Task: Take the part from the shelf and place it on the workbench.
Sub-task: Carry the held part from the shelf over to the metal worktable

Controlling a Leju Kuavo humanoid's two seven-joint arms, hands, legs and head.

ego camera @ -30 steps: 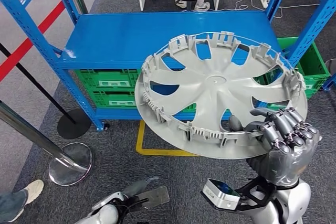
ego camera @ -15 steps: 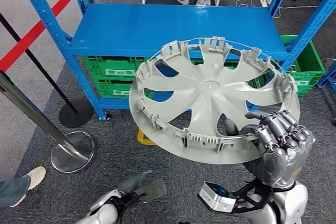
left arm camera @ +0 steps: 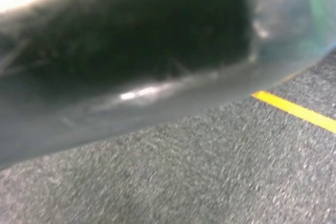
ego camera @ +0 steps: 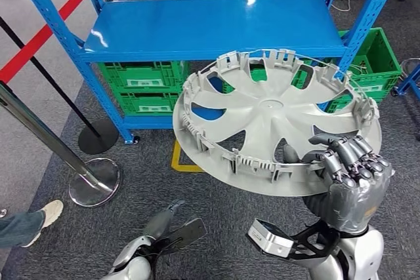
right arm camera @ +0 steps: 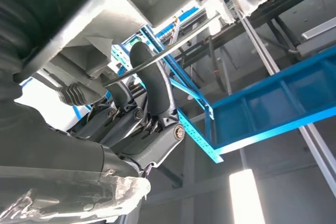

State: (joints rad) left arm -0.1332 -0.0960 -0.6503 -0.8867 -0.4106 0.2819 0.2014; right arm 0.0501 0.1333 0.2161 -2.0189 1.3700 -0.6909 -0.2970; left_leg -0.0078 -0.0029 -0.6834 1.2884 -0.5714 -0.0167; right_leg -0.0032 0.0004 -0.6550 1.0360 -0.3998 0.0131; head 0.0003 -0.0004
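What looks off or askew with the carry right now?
The grey wheel cover is held only at its near rim by the right hand, so most of it overhangs unsupported and tilted. The left hand hangs low, holding nothing. No damage visible.

The right hand (ego camera: 354, 185) at lower right has dark grey segmented fingers, a grey cover and a silver forearm; a small silver-black box sits at its wrist.

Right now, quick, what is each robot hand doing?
Left hand: hangs low over the carpet with nothing in it, fingers out straight, open.
Right hand: holding the grey wheel cover by its near rim.
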